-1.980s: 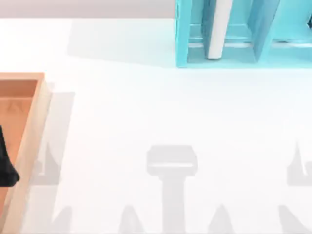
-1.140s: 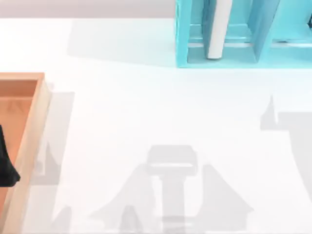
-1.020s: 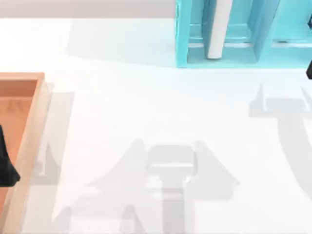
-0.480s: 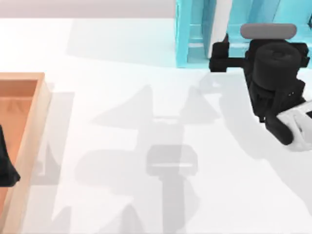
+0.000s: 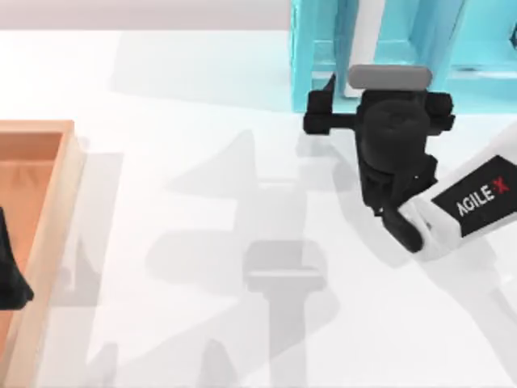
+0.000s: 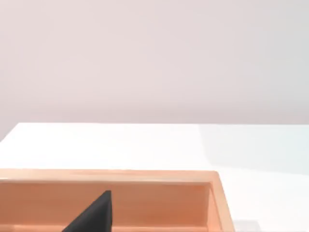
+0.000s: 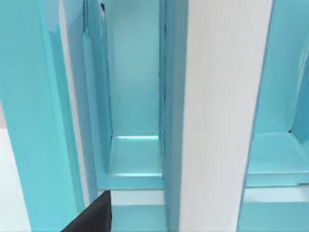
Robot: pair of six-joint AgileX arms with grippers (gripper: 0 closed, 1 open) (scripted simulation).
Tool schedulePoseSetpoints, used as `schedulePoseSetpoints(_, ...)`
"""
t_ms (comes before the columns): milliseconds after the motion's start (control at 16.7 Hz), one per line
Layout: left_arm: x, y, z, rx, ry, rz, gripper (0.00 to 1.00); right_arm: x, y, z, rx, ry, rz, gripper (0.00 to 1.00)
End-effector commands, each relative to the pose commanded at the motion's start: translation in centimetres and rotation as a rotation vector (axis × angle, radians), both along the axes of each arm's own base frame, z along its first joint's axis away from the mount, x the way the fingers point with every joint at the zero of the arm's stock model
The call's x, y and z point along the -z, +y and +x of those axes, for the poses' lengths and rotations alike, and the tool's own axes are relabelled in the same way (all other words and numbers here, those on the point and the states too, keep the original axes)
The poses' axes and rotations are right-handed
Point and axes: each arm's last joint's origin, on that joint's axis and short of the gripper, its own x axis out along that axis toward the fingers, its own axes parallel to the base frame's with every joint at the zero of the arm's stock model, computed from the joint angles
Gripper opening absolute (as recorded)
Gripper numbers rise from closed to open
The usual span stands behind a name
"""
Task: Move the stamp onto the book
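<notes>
Book (image 7: pixel 217 96): white page edge outward, upright in a compartment of the cyan shelf (image 7: pixel 29 106). Right gripper (image 5: pixel 386 97) just before it at the shelf front, holding nothing; open or closed, cannot tell. The right wrist view gives the compartment depth, while the top view cuts the book off. Left gripper (image 5: pixel 10 275) parked over the wooden tray (image 5: pixel 48 218), mostly out of frame.

R arm (image 5: pixel 477 202) comes in from 4 o'clock, wrist bent down, gripper (image 5: pixel 355 81) aimed toward 12. L gripper (image 5: pixel 10 275) parked at 9.
</notes>
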Motion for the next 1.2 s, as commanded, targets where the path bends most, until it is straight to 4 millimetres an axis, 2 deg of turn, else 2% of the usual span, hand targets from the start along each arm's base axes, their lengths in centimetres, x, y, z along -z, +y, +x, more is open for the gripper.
schedulePoseSetpoints(360, 0.0, 0.0, 0.0, 0.000, 0.000, 0.000, 1.00, 0.1, -0.2, 0.4, 0.002, 0.003, -0.001, 1.00)
schedulePoseSetpoints(540, 0.0, 0.0, 0.0, 0.000, 0.000, 0.000, 1.00, 0.3, 0.1, 2.4, 0.000, 0.001, 0.000, 1.00)
schedulePoseSetpoints(960, 0.0, 0.0, 0.0, 0.000, 0.000, 0.000, 1.00, 0.9, -0.1, 9.1, 0.000, -0.002, 0.000, 1.00)
schedulePoseSetpoints(1200, 0.0, 0.0, 0.0, 0.000, 0.000, 0.000, 1.00, 1.0, -0.4, 9.9, 0.000, 0.000, 0.000, 1.00)
